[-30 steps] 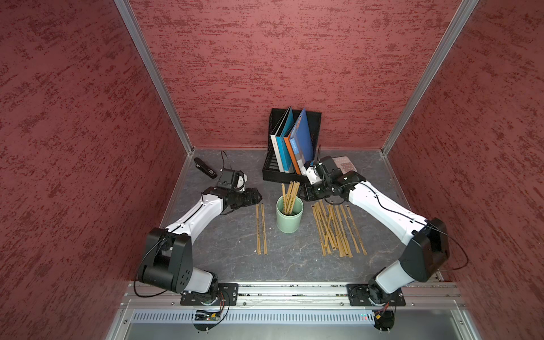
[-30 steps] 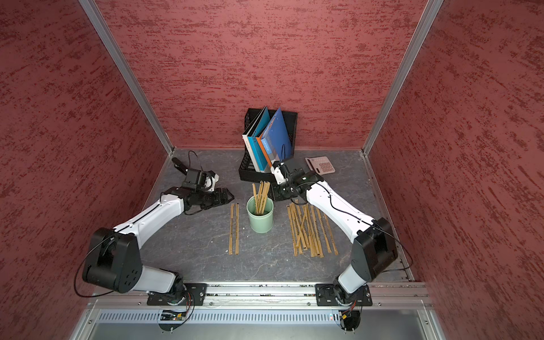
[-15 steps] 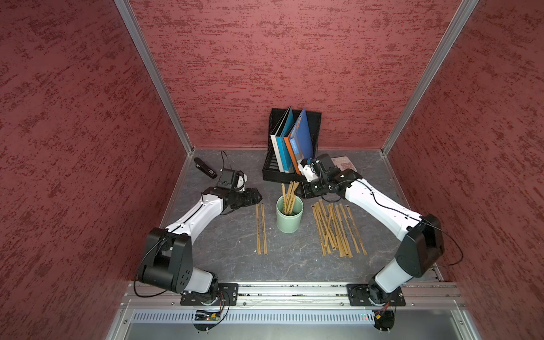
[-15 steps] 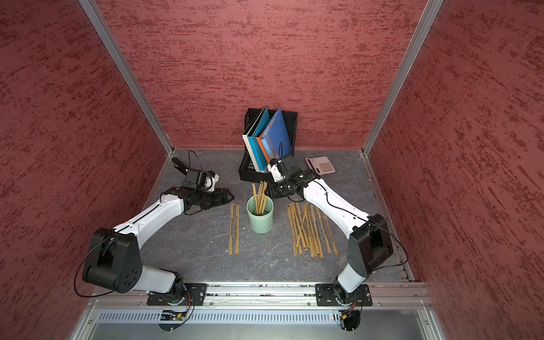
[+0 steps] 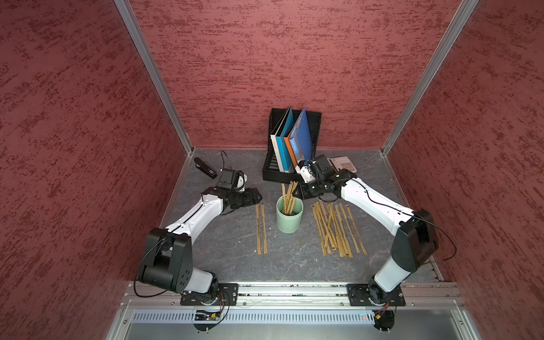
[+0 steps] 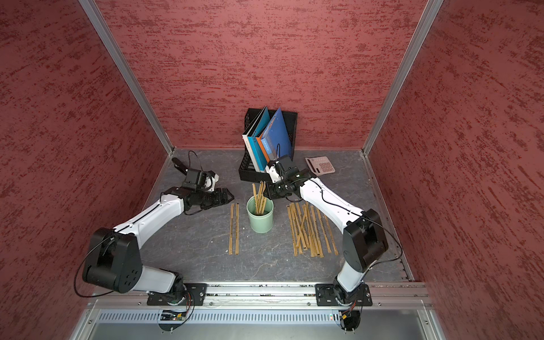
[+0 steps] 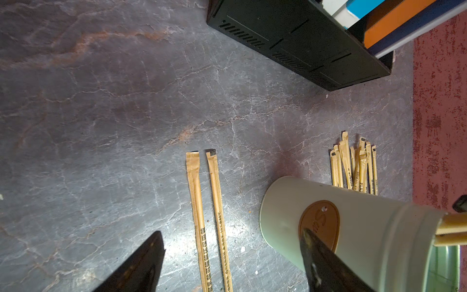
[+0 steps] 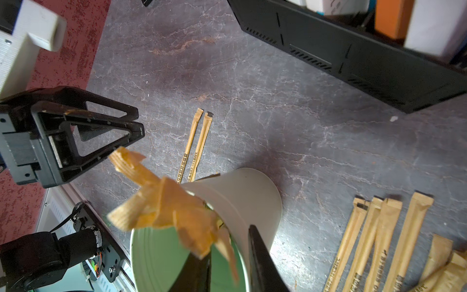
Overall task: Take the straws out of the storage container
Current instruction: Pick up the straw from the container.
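Many straws [image 5: 335,229] lie flat on the right of the bench [image 5: 223,259] and two on the left, and between them stands the green cup [image 5: 289,219] with a few straws sticking out. The right end effector [image 5: 296,192] is at the tops of those straws, fingers close together, but it is hard to tell if it pinches one yet; the left end effector [image 5: 258,197] hangs beside the cup, spread wide and empty. The step looks like picking one more straw, so the next move likely needs a firm pinch and a straight lift so the cup does not tip.
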You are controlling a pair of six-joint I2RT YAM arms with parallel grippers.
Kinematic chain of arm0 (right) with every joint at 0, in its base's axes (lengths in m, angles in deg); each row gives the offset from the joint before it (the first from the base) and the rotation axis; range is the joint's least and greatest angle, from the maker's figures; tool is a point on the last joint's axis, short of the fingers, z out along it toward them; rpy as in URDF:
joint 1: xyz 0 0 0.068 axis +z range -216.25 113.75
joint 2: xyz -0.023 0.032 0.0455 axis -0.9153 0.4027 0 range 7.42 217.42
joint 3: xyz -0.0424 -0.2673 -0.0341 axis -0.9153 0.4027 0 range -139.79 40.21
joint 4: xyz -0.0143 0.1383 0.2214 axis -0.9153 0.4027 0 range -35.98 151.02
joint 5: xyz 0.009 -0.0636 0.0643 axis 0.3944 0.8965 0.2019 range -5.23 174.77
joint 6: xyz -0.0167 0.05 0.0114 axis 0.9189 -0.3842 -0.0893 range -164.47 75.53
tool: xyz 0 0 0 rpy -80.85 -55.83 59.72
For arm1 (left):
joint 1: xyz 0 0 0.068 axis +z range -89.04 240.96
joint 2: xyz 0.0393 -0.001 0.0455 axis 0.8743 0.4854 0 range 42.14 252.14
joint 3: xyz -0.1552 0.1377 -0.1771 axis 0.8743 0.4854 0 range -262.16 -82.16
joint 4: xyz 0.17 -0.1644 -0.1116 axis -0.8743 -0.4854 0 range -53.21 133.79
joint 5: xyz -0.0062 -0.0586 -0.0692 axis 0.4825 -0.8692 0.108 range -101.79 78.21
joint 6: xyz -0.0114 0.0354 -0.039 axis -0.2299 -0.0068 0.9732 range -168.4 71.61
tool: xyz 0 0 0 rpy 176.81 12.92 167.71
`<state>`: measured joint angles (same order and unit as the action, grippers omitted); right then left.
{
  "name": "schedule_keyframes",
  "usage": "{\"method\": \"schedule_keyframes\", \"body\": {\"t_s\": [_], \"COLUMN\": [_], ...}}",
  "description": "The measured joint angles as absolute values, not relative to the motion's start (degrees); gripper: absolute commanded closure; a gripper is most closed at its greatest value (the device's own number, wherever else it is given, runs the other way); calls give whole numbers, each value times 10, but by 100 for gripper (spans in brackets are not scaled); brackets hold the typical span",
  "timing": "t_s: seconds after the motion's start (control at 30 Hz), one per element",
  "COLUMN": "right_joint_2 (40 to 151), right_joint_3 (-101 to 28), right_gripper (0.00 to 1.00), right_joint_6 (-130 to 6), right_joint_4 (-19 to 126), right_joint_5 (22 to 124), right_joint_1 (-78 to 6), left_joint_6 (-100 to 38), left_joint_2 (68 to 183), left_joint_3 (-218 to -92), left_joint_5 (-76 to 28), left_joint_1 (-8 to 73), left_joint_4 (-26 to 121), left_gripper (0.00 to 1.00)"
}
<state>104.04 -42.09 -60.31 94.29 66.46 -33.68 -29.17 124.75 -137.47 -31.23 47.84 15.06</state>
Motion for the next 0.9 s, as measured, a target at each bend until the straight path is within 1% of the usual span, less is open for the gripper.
{"method": "schedule_keyframes", "body": {"t_s": [0.1, 0.27, 0.57, 0.9], "right_joint_2": [1047, 1047, 1033, 980], "right_joint_3": [-429, -430, -438, -487], "right_gripper": [89, 94, 96, 96], "right_joint_6": [-605, -605, -605, -599], "right_joint_4": [942, 942, 952, 1004], "right_joint_5": [663, 658, 655, 650], "right_joint_1": [-337, -337, -337, -337], "left_joint_6": [-292, -292, -291, -291], "left_joint_2": [1248, 1248, 1248, 1248], "left_joint_3": [-1375, -1375, -1375, -1374], "left_joint_5": [-312, -312, -313, -313], "left_joint_1": [479, 481, 482, 482], "left_joint_4": [150, 151, 151, 151], "left_gripper": [15, 16, 16, 15]}}
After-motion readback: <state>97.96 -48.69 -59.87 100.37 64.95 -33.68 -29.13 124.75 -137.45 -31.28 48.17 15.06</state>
